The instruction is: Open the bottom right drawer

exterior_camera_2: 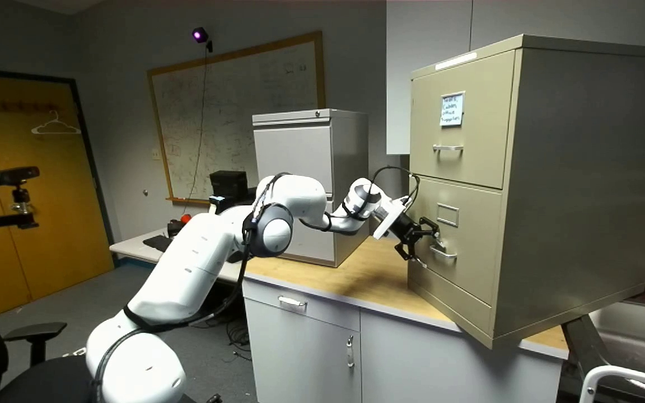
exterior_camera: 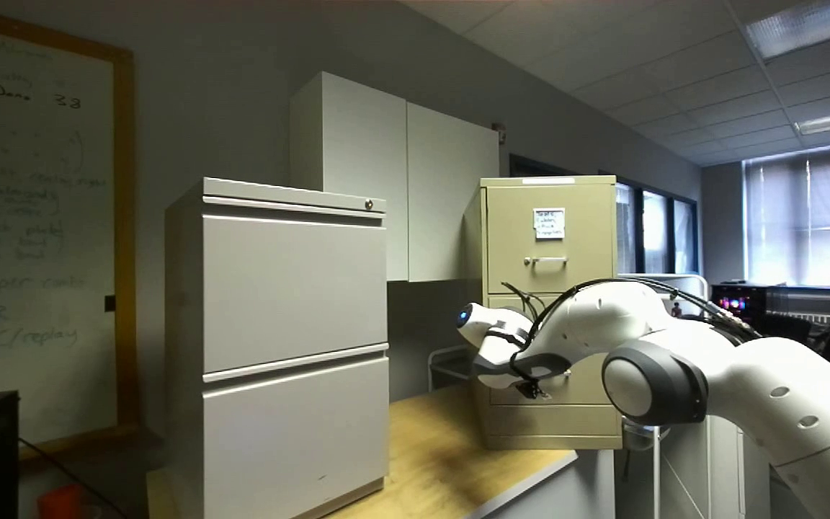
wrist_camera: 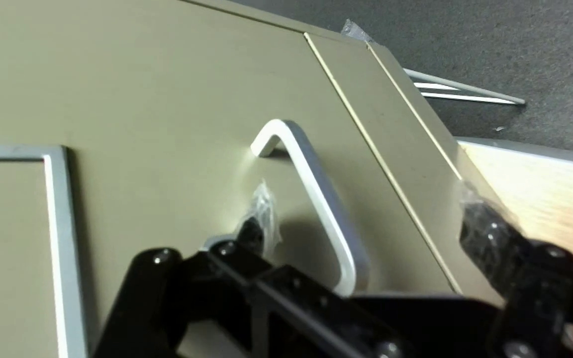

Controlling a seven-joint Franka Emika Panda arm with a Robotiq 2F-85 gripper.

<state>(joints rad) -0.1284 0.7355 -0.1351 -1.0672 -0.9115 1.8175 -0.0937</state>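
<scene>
The bottom right drawer [exterior_camera_2: 476,246] is the lower front of the beige-yellow filing cabinet. It sits shut, flush with the cabinet, and shows partly behind the arm in an exterior view [exterior_camera: 588,383]. It fills much of the wrist view [wrist_camera: 167,99]. Its silver handle [wrist_camera: 316,191] also shows in an exterior view [exterior_camera_2: 445,254]. My gripper [exterior_camera_2: 431,255] is open at the drawer front. In the wrist view the gripper [wrist_camera: 366,199] has one plastic-wrapped finger on each side of the handle bar, with gaps to both. The handle's near end is partly hidden by the gripper.
The upper drawer [exterior_camera_2: 462,126] with its label and handle is above. An empty label frame [wrist_camera: 57,223] is beside the handle. The pale-grey cabinet [exterior_camera_2: 294,157] stands behind the arm on the wooden counter [exterior_camera_2: 373,274]. A white metal rail [exterior_camera_2: 630,372] is at the near right.
</scene>
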